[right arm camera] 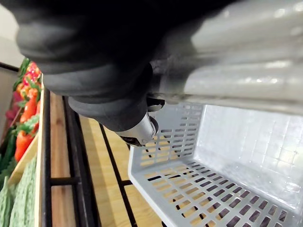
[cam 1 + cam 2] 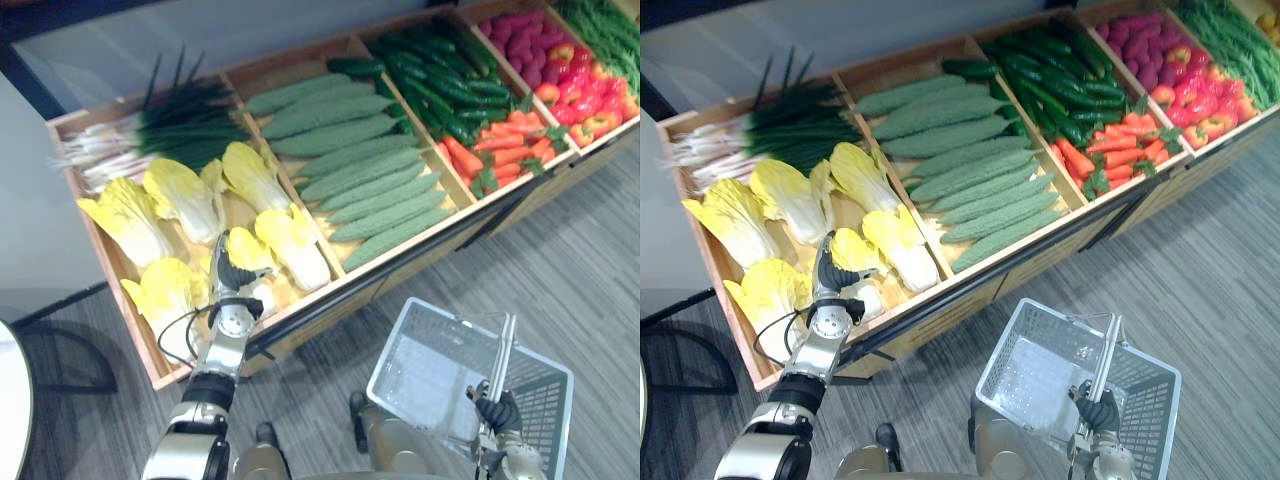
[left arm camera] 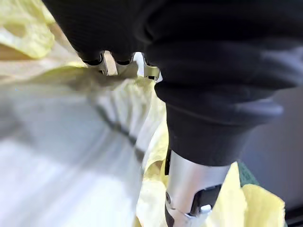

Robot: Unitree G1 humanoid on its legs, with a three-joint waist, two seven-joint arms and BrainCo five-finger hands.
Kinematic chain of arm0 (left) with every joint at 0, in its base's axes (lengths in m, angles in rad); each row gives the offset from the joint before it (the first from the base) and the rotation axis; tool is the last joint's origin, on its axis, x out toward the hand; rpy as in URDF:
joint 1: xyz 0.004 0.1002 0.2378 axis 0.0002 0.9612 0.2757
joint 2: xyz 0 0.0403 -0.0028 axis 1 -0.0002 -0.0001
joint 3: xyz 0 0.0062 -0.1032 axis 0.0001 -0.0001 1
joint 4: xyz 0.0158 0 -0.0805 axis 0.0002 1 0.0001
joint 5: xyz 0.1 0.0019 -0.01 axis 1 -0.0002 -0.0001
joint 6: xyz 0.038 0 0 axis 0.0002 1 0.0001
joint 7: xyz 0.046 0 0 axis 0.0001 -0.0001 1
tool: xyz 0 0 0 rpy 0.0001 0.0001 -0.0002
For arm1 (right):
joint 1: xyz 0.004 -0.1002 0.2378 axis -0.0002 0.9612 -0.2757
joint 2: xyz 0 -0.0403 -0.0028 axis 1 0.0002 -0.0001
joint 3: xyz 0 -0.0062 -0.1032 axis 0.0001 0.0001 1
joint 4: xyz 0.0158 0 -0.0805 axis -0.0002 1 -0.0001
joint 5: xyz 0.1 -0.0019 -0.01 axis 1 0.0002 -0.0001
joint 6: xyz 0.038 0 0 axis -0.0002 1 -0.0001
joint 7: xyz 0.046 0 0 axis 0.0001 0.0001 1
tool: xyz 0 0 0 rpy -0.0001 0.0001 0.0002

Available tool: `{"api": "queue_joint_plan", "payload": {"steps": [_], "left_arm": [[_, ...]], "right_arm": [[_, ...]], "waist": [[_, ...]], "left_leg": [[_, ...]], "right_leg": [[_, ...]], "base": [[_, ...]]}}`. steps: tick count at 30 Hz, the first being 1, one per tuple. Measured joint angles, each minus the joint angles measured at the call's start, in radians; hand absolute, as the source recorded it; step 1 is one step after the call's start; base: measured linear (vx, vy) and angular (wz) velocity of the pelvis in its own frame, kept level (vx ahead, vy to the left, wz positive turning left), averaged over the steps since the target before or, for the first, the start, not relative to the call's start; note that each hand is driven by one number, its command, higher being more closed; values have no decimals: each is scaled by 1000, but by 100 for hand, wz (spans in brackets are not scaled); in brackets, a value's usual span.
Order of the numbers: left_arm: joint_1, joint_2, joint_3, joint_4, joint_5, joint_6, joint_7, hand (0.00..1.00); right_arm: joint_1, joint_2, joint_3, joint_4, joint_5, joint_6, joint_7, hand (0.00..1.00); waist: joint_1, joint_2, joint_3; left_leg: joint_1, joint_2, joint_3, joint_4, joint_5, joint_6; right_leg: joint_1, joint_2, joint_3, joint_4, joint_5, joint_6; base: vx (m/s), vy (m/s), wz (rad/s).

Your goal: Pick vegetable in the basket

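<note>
Cabbage (image 2: 247,250) – pale yellow, white at the base – lies in the near left compartment of a wooden produce stand (image 2: 380,272), among other heads of the same kind. The robot's left hand (image 2: 236,276) rests on top of it; its fingers (image 3: 101,65) have not closed on the leaves. Spring onions (image 2: 160,130) fill the back of the same compartment, and bitter gourds (image 2: 350,160) the one alongside. Well apart, over the grey plank floor (image 2: 590,260), the right hand (image 2: 497,410) grips the raised handle (image 2: 505,345) of a grey plastic basket (image 2: 440,365) – nothing inside it.
</note>
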Motion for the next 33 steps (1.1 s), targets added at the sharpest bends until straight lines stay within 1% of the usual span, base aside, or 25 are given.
{"api": "queue_joint_plan", "payload": {"steps": [5,8,11,15,16,20,22,24,25,26,29,30,31,33], "left_arm": [[-28,6,12,54,35,-4,0,100],[-34,12,21,64,42,-6,1,100],[-32,11,29,65,42,-24,1,100],[-23,3,13,52,34,-45,1,100],[-15,3,7,41,25,-45,1,100],[98,0,-5,-131,-36,-42,2,100],[140,-2,-8,-191,-37,-41,1,100],[215,-17,-9,-296,-36,-38,-1,100],[232,-21,-10,-322,-36,-37,-2,100],[271,-33,-10,-387,-36,-36,-2,100],[330,-47,-9,-515,-37,-34,-1,100],[347,-59,-8,-583,-39,-35,2,100],[353,-63,-8,-616,-39,-38,5,100],[370,-73,-8,-739,-39,-64,21,100]], "right_arm": [[-20,-2,11,-3,3,-1,-1,100],[-21,-11,12,-32,3,-1,-3,100],[-20,-11,12,-39,2,-17,-19,100],[-21,-11,12,-42,1,-19,-26,100],[-22,-11,12,-42,0,-19,-27,100],[-17,-10,7,-63,-8,-19,-29,100],[-15,-9,0,-64,-13,-19,-30,100],[-14,-5,-6,-64,-24,-19,-35,100],[-13,-2,-10,-64,-28,-19,-35,100],[-13,9,-23,-64,-38,-19,-36,100],[-14,13,-27,-66,-42,-19,-36,100],[-14,13,-36,-67,-45,-19,-35,100],[-13,14,-42,-67,-47,-19,-35,100],[-11,15,-65,-73,-47,-19,-31,100]], "waist": [[4,-1,18],[7,7,34],[10,8,37],[29,9,40],[28,10,42],[26,10,43],[26,11,44],[28,12,44],[28,12,44],[33,12,44],[42,13,43],[49,15,42],[48,16,42],[49,16,40]], "left_leg": [[-3,5,21,15,-13,14],[-15,4,29,23,-27,17],[-13,2,32,19,-21,20],[4,-1,24,10,-19,20],[10,-2,21,7,-19,20],[43,-21,16,-39,-15,19],[63,-33,9,-49,-12,21],[80,-34,-1,-55,-11,21],[83,-36,-3,-55,-11,21],[92,-40,-4,-56,-11,21],[110,-44,-4,-60,-10,21],[128,-46,-1,-74,-11,21],[135,-47,-1,-77,-11,20],[165,-48,14,-82,-12,20]], "right_leg": [[-1,8,22,-12,12,5],[-1,7,24,-22,18,6],[0,3,25,-26,21,9],[12,0,22,-26,19,15],[20,-1,20,-27,18,16],[45,-13,18,-32,0,29],[58,-20,12,-38,-5,34],[82,-24,0,-45,-6,35],[88,-26,-4,-46,-6,35],[97,-27,-6,-46,-6,35],[111,-24,-5,-46,-6,35],[120,-23,-2,-46,-6,35],[125,-23,-1,-46,-6,35],[144,-22,22,-45,-6,35]], "base": [[-71,1,-11],[-108,13,-9],[-4,6,-1],[68,13,6],[94,13,9],[60,28,5],[81,32,14],[106,43,17],[74,53,15],[65,54,12],[43,25,-1],[10,4,-12],[5,18,-14],[-15,32,-17]]}}
